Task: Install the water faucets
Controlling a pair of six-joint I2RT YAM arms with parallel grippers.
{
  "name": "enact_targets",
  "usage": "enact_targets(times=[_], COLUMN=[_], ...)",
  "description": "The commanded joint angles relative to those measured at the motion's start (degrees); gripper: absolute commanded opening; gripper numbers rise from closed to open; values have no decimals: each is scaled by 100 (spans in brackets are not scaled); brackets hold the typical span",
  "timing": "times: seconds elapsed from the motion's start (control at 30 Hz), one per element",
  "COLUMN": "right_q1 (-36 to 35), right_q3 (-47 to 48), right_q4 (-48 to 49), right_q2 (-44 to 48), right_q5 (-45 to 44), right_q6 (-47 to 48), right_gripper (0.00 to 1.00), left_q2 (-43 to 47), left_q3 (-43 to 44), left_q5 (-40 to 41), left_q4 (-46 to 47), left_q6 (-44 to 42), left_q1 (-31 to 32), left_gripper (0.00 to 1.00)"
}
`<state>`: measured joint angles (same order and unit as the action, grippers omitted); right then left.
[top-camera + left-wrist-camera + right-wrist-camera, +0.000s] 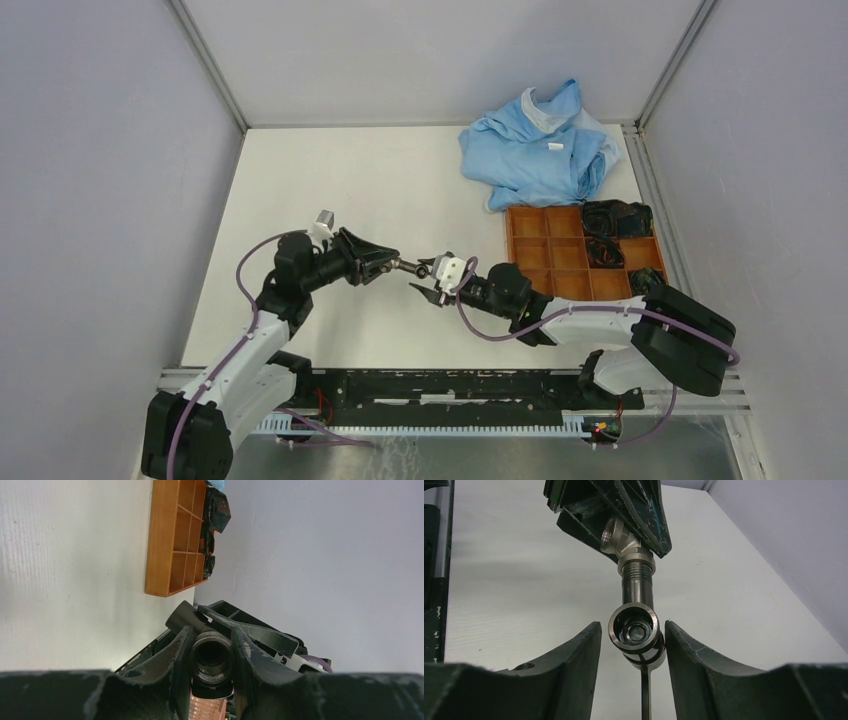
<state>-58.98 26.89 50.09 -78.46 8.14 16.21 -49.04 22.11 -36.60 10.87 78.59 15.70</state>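
Note:
One of the water faucets [412, 267] hangs in the air between the two arms, above the white table. My left gripper [390, 264] is shut on its elbow end; in the left wrist view the dark threaded fitting [211, 655] is squeezed between both fingers [252, 645]. In the right wrist view the silver elbow [616, 535] and threaded pipe [636, 580] run down to the faucet's round head [634, 630]. My right gripper [632, 625] is open around that head. Its right finger is at the head and a gap shows on the left. A thin lever [645, 690] hangs below the head.
An orange compartment tray [545, 255] stands to the right, with dark items [615, 220] in its right cells. A crumpled blue cloth [540, 145] lies at the back right. A black rail [450, 385] runs along the near edge. Grey walls enclose the table.

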Motion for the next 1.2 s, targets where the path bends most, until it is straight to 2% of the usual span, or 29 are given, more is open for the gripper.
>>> enact_targets(times=[0.0, 0.1, 0.27, 0.37, 0.47, 0.57, 0.73, 0.87, 1.1, 1.17], right_q1=[45, 41, 45, 45, 79, 203, 528, 607, 612, 616], right_q3=[165, 165, 124, 140, 166, 192, 82, -68, 70, 203], right_q4=[490, 539, 744, 837, 936, 1143, 2060, 3298, 6125, 6200], right_q2=[-53, -39, -87, -134, -169, -211, -432, -765, -2063, -2247], right_q5=[187, 313, 376, 480, 623, 851, 1486, 1801, 1915, 1983], right_q6=[-339, -491, -722, -943, -1397, -2378, -4665, -6454, -9846, -10457], right_gripper=[51, 44, 36, 27, 13, 0, 0, 0, 0, 0], left_q2=[156, 156, 154, 187, 223, 282, 310, 360, 530, 541], left_q3=[101, 85, 66, 52, 19, -89, -389, -636, -921, -995], left_q5=[-258, -262, -359, -379, -413, -460, -450, -379, -347, -346], left_q4=[535, 609, 780, 822, 993, 1434, 2361, 2994, 3422, 3483], left_q6=[245, 254, 262, 247, 203, 124, 80, 78, -207, -226], left_q1=[-32, -33, -33, -35, -33, -36, -33, -32, -38, -35], left_gripper=[2, 2, 2, 2, 2, 2, 2, 2, 2, 2])
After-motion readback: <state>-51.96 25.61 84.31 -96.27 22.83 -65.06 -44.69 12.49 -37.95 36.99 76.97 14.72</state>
